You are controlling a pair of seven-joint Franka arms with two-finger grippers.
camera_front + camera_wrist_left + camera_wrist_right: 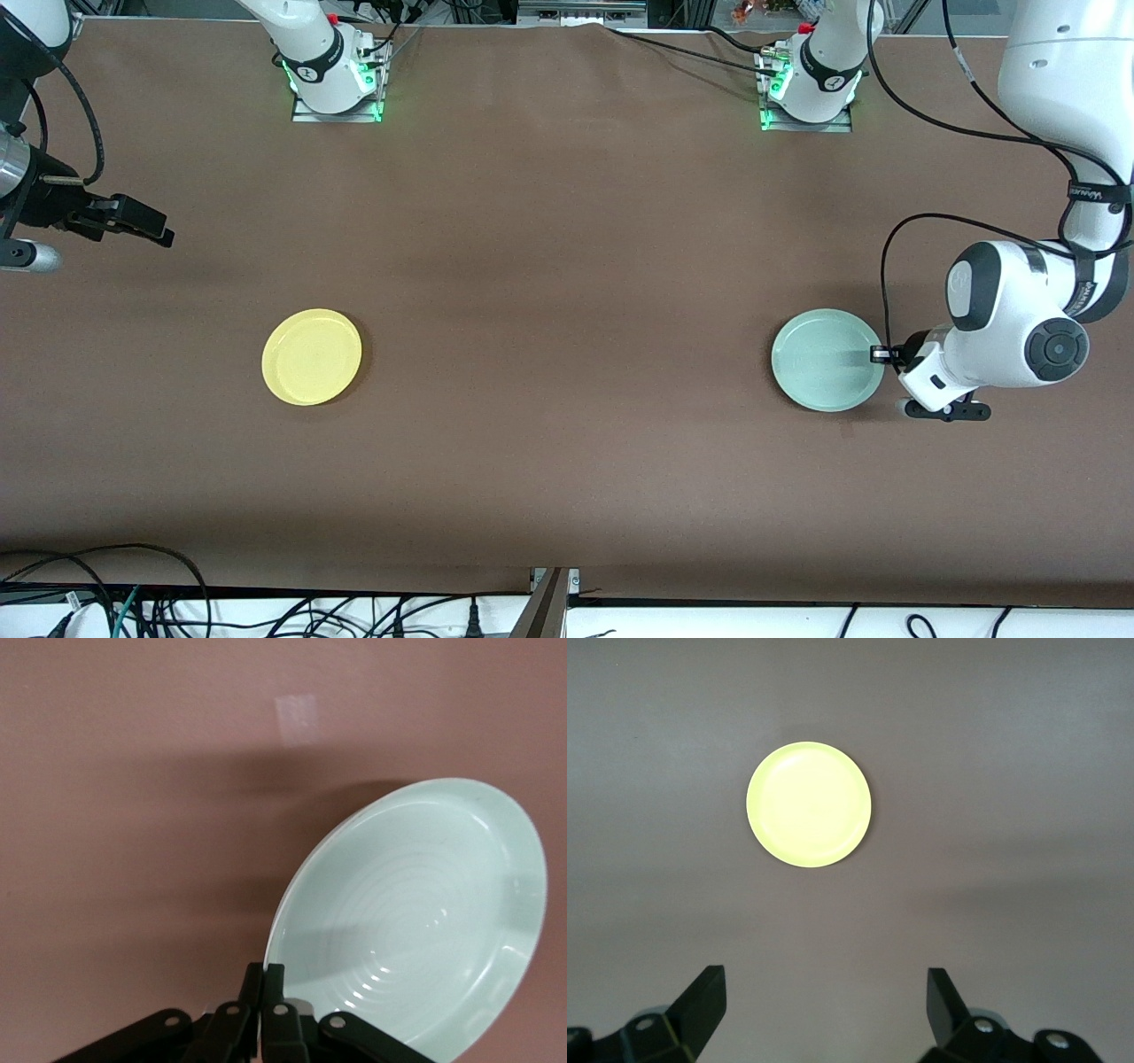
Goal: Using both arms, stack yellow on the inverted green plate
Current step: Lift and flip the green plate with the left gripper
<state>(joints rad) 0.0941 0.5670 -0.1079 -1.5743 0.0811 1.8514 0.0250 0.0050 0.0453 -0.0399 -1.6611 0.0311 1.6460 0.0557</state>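
The pale green plate [828, 359] is held hollow side up above the brown table toward the left arm's end. My left gripper [880, 354] points nearly straight down and is shut on the plate's rim, one finger inside the rim and one outside. In the left wrist view the green plate [416, 912] fills much of the frame's right side above the closed left gripper [267, 979]. The yellow plate [312, 356] rests flat, hollow side up, toward the right arm's end. My right gripper [158, 232] hangs open and empty over the table at that end. The right wrist view looks down on the yellow plate [808, 804] past the right gripper [826, 983].
The two arm bases [335, 84] [808, 89] stand along the table's edge farthest from the front camera. Cables [133, 602] run below the nearest edge. A small pale patch [295, 718] marks the table near the green plate. Bare brown table [567, 354] lies between the plates.
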